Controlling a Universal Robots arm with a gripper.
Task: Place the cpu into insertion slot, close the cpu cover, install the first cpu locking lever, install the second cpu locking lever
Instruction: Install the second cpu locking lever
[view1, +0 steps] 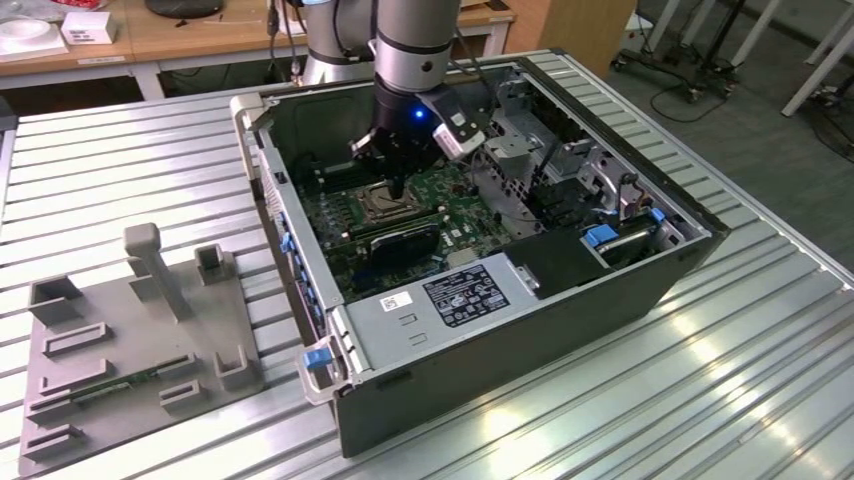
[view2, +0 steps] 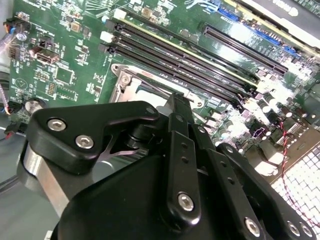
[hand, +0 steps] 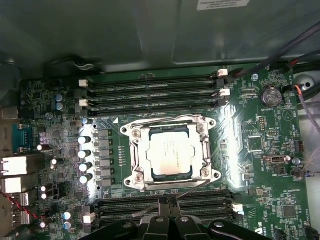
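Gripper (hand: 169, 202) closed over the CPU socket inside the open computer case (view1: 534, 330)

In the first wrist view the cpu (hand: 170, 154) sits in the insertion slot (hand: 131, 131) with the cpu cover (hand: 205, 145) shut around it; the gripper's fingertips are pressed together, empty, just beside the socket's edge, over the long black memory slots (hand: 150, 87) on the green motherboard (hand: 260, 165)

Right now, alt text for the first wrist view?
The cpu sits in the insertion slot at the middle of a green motherboard, with the steel cpu cover framing it. Black memory slots run along two opposite sides of the socket, and the black pincer hangs beside one row.
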